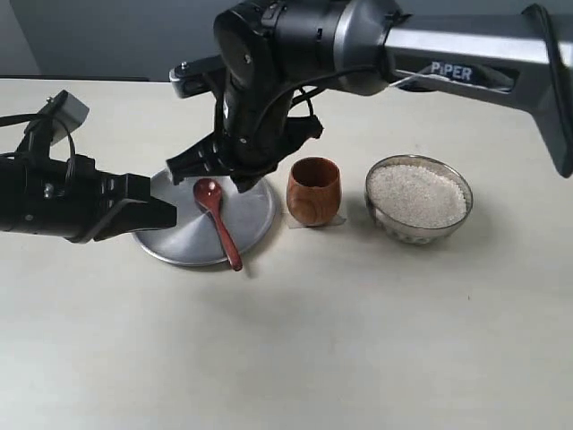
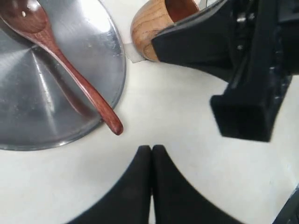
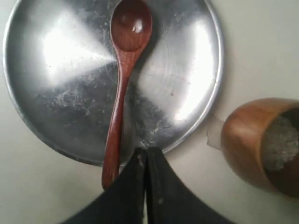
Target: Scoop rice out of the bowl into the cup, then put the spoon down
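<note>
Matte black housings (image 1: 269,54), tapered black left claw (image 2: 152,156), silver-grey right forearm (image 1: 466,45) lettered PIPER

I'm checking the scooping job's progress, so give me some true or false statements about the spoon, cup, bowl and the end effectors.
1. The spoon lies on the steel plate next to the cup. True.
2. The cup is empty. False: rice shows inside it.
3. The bowl holds rice. True.
4. The right end effector is shut. True.
5. It grips the spoon. False: the spoon lies free on the plate.
</note>
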Controlling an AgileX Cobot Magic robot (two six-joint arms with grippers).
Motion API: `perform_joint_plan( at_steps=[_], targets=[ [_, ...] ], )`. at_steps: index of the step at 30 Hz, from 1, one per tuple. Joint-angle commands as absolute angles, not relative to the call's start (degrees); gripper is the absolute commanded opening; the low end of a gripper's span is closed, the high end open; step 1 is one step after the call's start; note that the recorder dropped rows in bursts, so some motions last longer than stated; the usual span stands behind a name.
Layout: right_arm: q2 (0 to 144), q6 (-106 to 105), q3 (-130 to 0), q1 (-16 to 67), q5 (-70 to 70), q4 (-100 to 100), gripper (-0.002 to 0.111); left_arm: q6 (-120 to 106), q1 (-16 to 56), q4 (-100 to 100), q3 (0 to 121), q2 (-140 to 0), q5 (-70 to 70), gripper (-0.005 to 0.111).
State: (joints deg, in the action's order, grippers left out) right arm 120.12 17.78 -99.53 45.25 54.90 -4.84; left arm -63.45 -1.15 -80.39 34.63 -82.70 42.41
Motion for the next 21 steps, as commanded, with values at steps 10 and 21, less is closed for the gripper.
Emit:
perform_joint_plan(
  at_steps=[10,21],
  targets=[
    [112.1,19.9,-99.8,45.2,57.0,-17.4,0.000,-63.6,-1.0,-81.3,34.8,-82.6,41.8,0.000],
    [104.8,28.0,-92.3,45.1,55.4,-29.8,0.000,-63.6,-1.0,-81.3,34.8,-82.6,41.3,0.000]
  ],
)
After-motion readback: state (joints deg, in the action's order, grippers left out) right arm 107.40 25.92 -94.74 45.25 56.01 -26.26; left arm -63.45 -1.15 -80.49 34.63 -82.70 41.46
